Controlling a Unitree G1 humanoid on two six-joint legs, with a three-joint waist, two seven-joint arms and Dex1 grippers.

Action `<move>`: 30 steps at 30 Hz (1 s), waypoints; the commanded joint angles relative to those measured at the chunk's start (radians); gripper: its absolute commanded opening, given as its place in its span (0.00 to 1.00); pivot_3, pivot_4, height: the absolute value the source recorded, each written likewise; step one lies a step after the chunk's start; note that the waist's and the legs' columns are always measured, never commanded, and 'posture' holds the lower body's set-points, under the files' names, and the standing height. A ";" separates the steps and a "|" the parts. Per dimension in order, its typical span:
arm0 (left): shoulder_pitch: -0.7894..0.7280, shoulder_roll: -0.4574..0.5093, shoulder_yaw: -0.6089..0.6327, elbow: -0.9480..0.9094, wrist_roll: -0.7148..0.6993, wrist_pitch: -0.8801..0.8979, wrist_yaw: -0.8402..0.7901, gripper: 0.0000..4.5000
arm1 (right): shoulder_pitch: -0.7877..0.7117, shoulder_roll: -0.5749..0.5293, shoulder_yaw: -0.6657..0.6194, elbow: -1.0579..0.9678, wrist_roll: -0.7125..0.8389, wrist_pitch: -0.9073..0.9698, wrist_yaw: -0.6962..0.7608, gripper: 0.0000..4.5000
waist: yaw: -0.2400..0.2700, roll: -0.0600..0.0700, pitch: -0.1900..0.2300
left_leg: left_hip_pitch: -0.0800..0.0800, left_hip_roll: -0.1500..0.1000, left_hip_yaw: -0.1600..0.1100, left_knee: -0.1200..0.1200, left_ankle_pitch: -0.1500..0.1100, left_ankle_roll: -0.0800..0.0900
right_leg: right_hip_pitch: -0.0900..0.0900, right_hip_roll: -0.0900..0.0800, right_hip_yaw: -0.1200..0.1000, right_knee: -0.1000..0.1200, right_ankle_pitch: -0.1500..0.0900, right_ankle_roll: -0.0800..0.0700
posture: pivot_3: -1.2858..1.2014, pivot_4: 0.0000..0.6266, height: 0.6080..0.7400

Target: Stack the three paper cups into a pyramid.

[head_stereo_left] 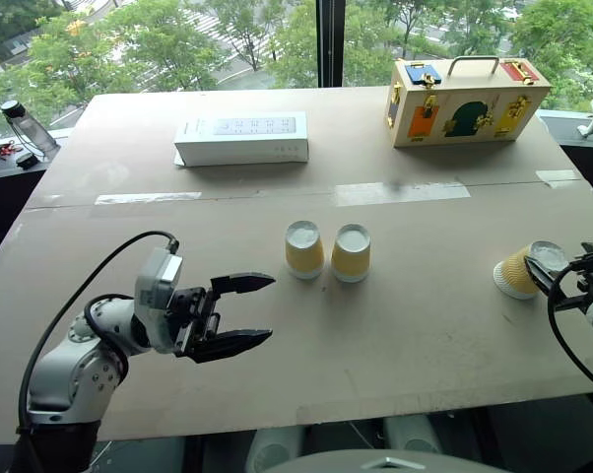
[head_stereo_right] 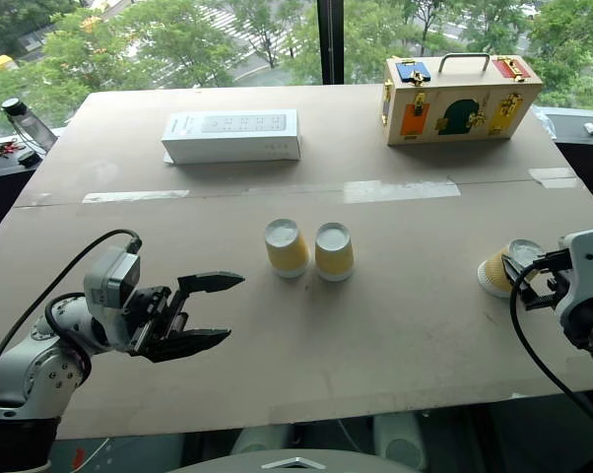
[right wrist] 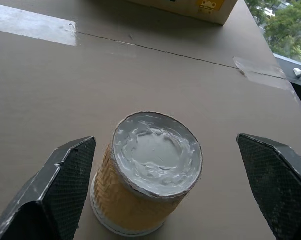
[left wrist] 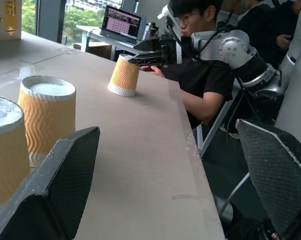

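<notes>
With your right gripper spread wide around the upside-down third cup at three o'clock, and the left gripper gaping empty, centre squarely before clenching.

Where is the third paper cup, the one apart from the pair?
The third paper cup stands upside down at the table's right edge, between the right hand's open fingers.

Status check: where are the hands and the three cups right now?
Left hand open, empty. Right hand open around the third cup, not gripping. Two cups upside down, side by side at centre. Nothing blocking.
</notes>
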 commanded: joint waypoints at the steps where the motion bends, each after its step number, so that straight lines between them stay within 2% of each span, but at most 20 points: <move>1: -0.009 0.021 0.005 -0.016 -0.005 -0.007 -0.034 1.00 | -0.023 0.024 -0.022 0.028 0.005 -0.004 -0.034 0.99 | 0.003 0.000 0.000 | 0.000 0.000 0.000 0.000 0.000 0.000 | 0.000 0.000 0.000 0.000 0.000 0.000 | 0.52 0.24 1.00; 8: -0.031 0.014 0.013 -0.074 -0.027 0.022 0.026 1.00 | -0.093 0.054 -0.008 0.116 0.066 -0.007 -0.025 0.99 | 0.004 0.000 0.000 | 0.000 0.000 0.000 0.000 0.000 0.000 | 0.000 0.000 0.000 0.000 0.000 0.000 | 0.52 0.24 1.00; 10: -0.031 0.006 0.018 -0.086 -0.033 0.025 0.050 1.00 | -0.105 0.047 0.003 0.143 0.066 -0.022 -0.020 0.88 | 0.004 0.000 0.000 | 0.000 0.000 0.000 0.000 0.000 0.000 | 0.000 0.000 0.000 0.000 0.000 0.000 | 0.52 0.24 1.00; 12: -0.025 -0.001 0.026 -0.091 -0.036 0.029 0.077 1.00 | -0.109 0.037 0.005 0.141 0.079 -0.027 -0.004 0.72 | 0.004 0.000 0.000 | 0.000 0.000 0.000 0.000 0.000 0.000 | 0.000 0.000 0.000 0.000 0.002 0.003 | 0.52 0.24 1.00; 14: -0.012 -0.012 0.036 -0.094 -0.039 0.032 0.108 1.00 | -0.115 0.025 0.001 0.114 0.110 -0.032 0.025 0.52 | 0.004 0.001 0.000 | 0.000 0.000 0.000 0.000 0.000 0.000 | 0.000 0.000 0.000 0.000 0.002 0.004 | 0.52 0.24 1.00; 15: -0.005 -0.014 0.043 -0.095 -0.041 0.032 0.116 1.00 | -0.130 0.022 -0.005 0.087 0.144 -0.019 0.037 0.46 | 0.003 0.001 0.000 | 0.000 0.000 0.000 0.000 0.000 0.000 | 0.000 0.000 0.000 0.000 0.002 0.004 | 0.52 0.24 1.00; 18: 0.026 -0.060 0.088 -0.076 -0.017 -0.008 0.202 1.00 | -0.201 -0.020 0.028 0.022 0.226 0.006 0.078 0.46 | -0.003 0.001 0.001 | 0.000 0.000 0.001 0.000 0.000 0.000 | 0.000 0.000 0.001 0.000 0.002 0.004 | 0.52 0.24 1.00; 21: 0.054 -0.092 0.133 -0.040 0.038 -0.071 0.257 1.00 | -0.354 -0.046 0.104 -0.012 0.350 0.068 0.098 0.46 | -0.017 0.001 0.001 | 0.001 0.000 0.001 0.000 0.000 0.000 | 0.000 0.000 0.002 0.000 0.002 0.004 | 0.52 0.24 1.00; 24: 0.102 -0.105 0.188 0.002 0.076 -0.140 0.261 1.00 | -0.549 -0.086 0.300 -0.017 0.390 0.124 0.148 0.46 | -0.021 0.001 0.001 | 0.003 0.002 -0.001 0.000 0.000 0.000 | 0.002 0.002 0.000 0.000 0.002 0.004 | 0.52 0.24 1.00; 27: 0.166 -0.063 0.247 -0.004 -0.002 -0.066 0.227 1.00 | -0.748 -0.056 0.497 0.047 0.366 0.148 0.167 0.46 | -0.019 0.000 0.001 | 0.002 0.002 -0.002 0.000 0.000 0.000 | 0.002 0.002 -0.001 0.000 0.002 0.003 | 0.52 0.24 1.00; 30: 0.200 -0.051 0.302 -0.016 -0.051 -0.031 0.240 1.00 | -0.880 -0.014 0.614 0.122 0.336 0.158 0.178 0.46 | -0.014 0.000 0.001 | -0.001 0.002 -0.002 0.000 0.000 0.000 | -0.001 0.002 0.000 0.000 0.002 0.003 | 0.52 0.24 1.00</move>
